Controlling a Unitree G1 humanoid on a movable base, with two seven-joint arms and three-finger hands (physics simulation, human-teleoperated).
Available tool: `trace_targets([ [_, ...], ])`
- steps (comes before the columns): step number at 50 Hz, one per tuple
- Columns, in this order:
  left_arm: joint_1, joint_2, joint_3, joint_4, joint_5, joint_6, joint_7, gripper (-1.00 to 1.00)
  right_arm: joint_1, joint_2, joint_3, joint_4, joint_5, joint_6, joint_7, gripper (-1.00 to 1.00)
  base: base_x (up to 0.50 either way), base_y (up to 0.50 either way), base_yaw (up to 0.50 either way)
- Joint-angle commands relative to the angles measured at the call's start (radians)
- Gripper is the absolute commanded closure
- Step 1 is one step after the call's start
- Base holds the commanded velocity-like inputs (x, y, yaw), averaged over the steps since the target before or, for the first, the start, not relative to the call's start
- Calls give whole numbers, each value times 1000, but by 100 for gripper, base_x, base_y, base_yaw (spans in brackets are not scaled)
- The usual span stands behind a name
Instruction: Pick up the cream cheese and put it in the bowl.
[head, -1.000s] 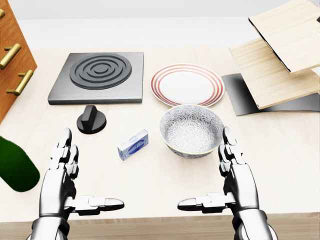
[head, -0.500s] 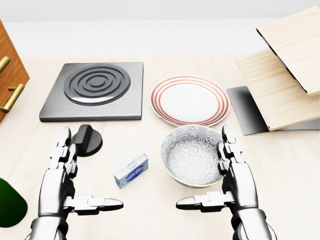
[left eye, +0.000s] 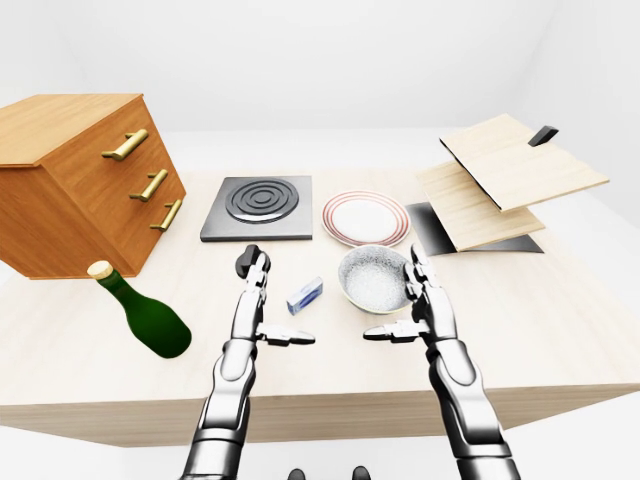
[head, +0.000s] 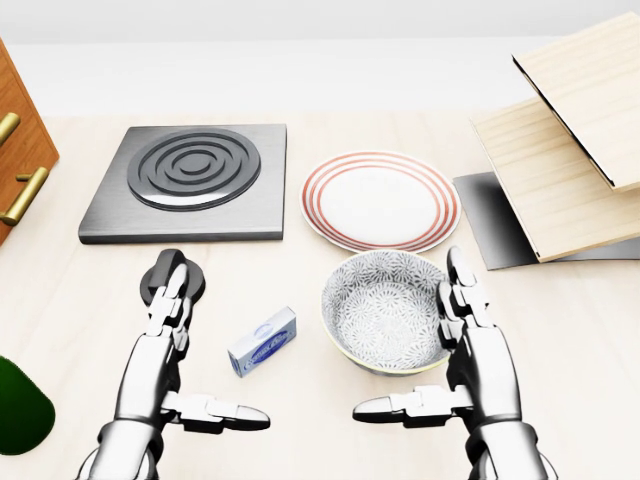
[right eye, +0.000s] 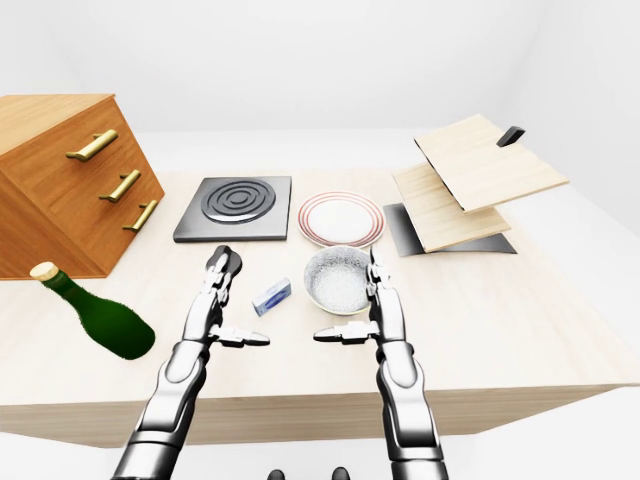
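Clearly, in the left-eye view, the cream cheese (left eye: 305, 296) lies flat on the bench (left eye: 560, 310), between the two hands and just left of the bowl (left eye: 374, 279). The left hand (left eye: 259, 300) stands just to its left, fingers spread and thumb pointing inward, holding nothing; the right hand (left eye: 418, 303) mirrors it beside the bowl's right rim, also open and empty.

Next, the head view makes the key relation plain. The small box (head: 263, 342) has its long axis on a diagonal, low end toward the picture's lower left, high end toward the bowl (head: 385, 310). It sits right of the left hand (head: 170, 345) and apart from it, above the thumb. The right hand (head: 470, 350) has the bowl between it and the box, so I judge the left hand the better placed to reach, moving rightward and turning to close across the box's short sides.

Lastly, the right-eye view shows the same layout and adds nothing further.
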Motion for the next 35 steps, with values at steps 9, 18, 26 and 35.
trace_targets([
  [9, -130, -15, -24, 218, 73, 0, 59, -100, 13, 0, -5, -38, 16, 11, 10, -100, 0, 0, 0],
  [18, -188, -20, -31, 325, 118, 0, 111, -100, 17, 0, -5, -42, 24, 13, 18, -100, 0, 0, 0],
  [26, -209, -23, -33, 332, 129, 0, 126, -100, 18, 0, -3, -43, 34, 13, 29, -100, 0, 0, 0],
  [35, -197, -29, -38, 308, 132, 0, 125, -100, 17, 0, -3, -28, 34, 5, 33, -100, 0, 0, 0],
])
